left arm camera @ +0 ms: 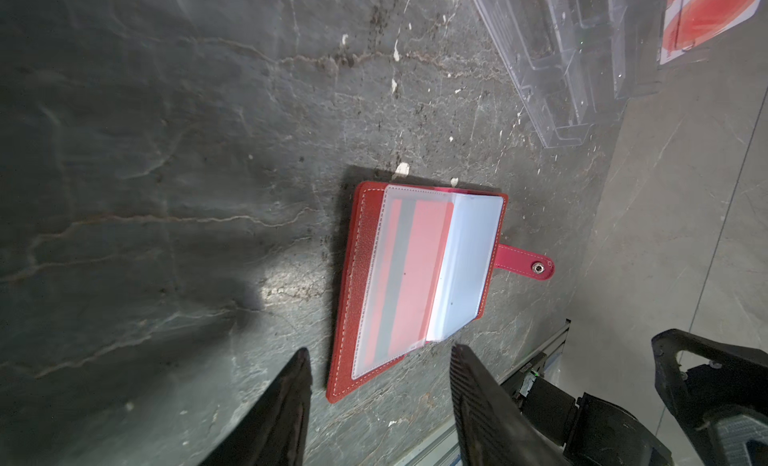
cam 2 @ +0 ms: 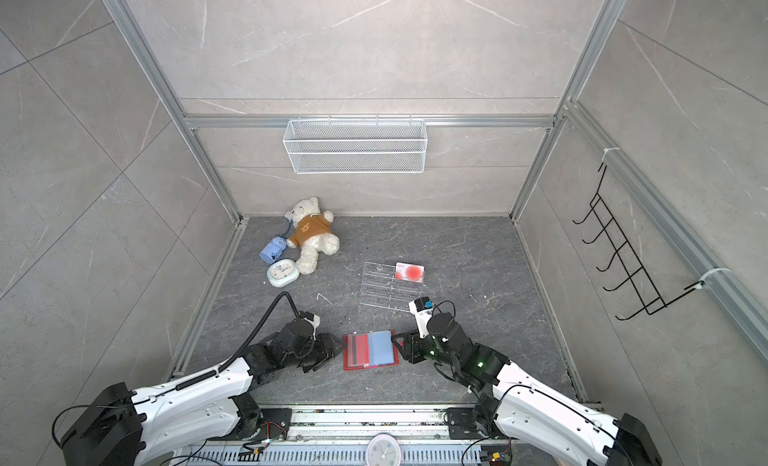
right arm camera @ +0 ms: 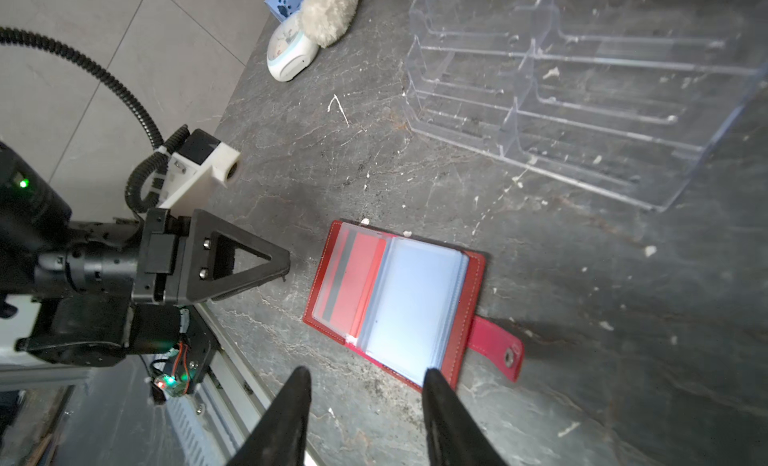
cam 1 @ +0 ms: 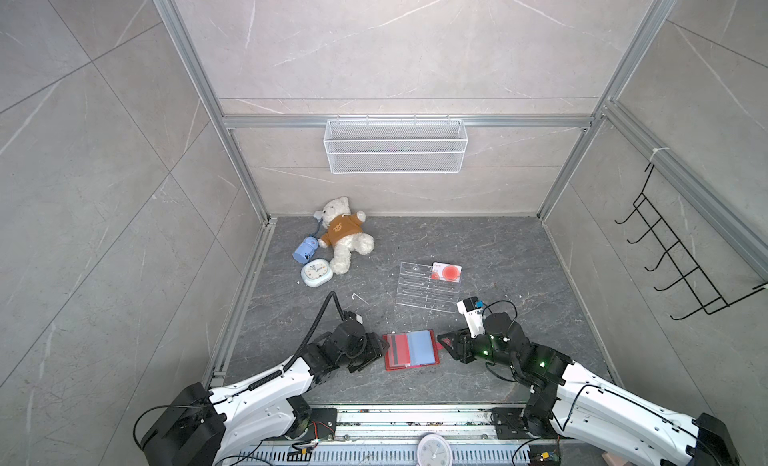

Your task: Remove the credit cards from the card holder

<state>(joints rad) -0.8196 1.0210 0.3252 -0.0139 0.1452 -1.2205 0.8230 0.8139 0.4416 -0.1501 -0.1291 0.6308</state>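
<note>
L pincer (left arm camera: 380, 351), jaws apart, empty, sits just beside the card holder (cam 1: 411, 350), open flat on the surface (cam 1: 478, 243) btwn both arms. I think the sleeved credit card (left arm camera: 415, 272) lies nearer L. R pincer (right arm camera: 368, 372) apart too.

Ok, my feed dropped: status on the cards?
Left claw, right claw open, empty. Card holder lies open between them, a card showing in its sleeve. Nothing blocking.

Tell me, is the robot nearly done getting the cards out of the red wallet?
Partly. Done: the card holder lies open, and one credit card sits in the clear rack. In hand: nothing; the left fingers and right fingers hover open at the holder's edges. Left: a red card with a grey stripe sits inside the holder.
</note>
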